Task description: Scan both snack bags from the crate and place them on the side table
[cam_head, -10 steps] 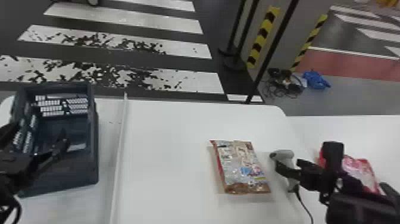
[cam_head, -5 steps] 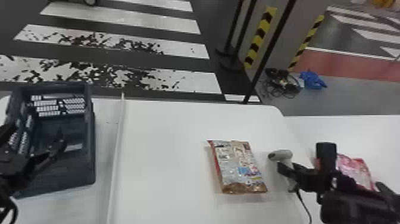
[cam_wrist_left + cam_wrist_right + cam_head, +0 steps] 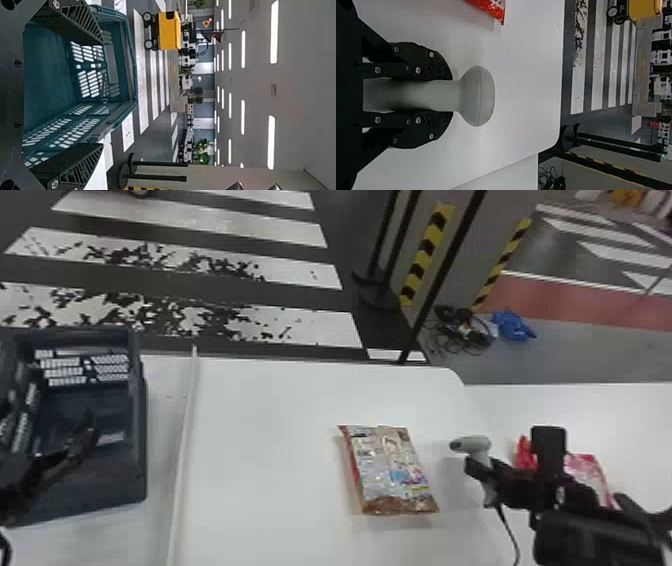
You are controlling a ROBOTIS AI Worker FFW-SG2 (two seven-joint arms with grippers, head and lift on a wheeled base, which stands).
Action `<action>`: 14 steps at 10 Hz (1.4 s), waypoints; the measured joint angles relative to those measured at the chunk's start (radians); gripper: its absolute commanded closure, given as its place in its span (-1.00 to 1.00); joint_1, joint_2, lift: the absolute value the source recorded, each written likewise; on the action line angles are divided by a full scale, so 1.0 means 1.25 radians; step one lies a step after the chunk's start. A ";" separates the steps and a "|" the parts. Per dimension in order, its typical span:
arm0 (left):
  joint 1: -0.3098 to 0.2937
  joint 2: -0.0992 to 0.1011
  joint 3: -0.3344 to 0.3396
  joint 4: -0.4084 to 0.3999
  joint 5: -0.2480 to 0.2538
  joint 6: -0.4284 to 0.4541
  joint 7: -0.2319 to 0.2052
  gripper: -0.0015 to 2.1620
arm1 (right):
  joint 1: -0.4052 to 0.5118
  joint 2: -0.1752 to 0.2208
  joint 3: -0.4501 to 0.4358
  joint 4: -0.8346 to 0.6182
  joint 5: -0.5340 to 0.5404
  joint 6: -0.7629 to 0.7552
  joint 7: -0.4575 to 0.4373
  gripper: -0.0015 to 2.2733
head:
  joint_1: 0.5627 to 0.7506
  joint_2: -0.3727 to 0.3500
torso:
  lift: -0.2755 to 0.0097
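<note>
In the head view my right gripper (image 3: 482, 477) is at the table's right part, shut on the grey scanner (image 3: 472, 444), whose head points left toward the snack bag. In the right wrist view the gripper (image 3: 443, 95) clasps the handle of the scanner (image 3: 476, 96) between both fingers. One snack bag (image 3: 392, 470) lies flat on the white table, left of the scanner. A red and pink snack bag (image 3: 590, 472) lies on the side table, partly behind the right arm. My left gripper (image 3: 82, 440) is over the dark crate (image 3: 140, 430); in the left wrist view the left gripper (image 3: 85, 95) stands open, nothing between its fingers.
A raised white strip (image 3: 184, 440) runs along the table (image 3: 270, 430) between crate and snack bag. The side table (image 3: 625, 410) adjoins at the right. The scanner's cable (image 3: 509, 530) hangs toward the front edge. Black posts (image 3: 440, 275) stand behind the table.
The head view has shifted slightly, carrying the whole scene a little leftward. The right gripper keeps its hold on the scanner, its arm shifted slightly left; the left arm and the bags show no clear change.
</note>
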 measured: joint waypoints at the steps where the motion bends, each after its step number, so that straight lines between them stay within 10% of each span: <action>1: 0.000 0.000 -0.001 -0.002 -0.001 0.002 0.000 -0.92 | 0.016 0.021 0.005 -0.062 -0.002 0.038 0.004 0.87 | 0.41 -0.77 | 0.24; 14: -0.006 -0.002 -0.004 -0.004 -0.004 0.014 0.001 -0.92 | 0.214 0.049 0.329 -0.507 -0.062 0.433 0.006 0.87 | 0.41 -0.22 | 0.24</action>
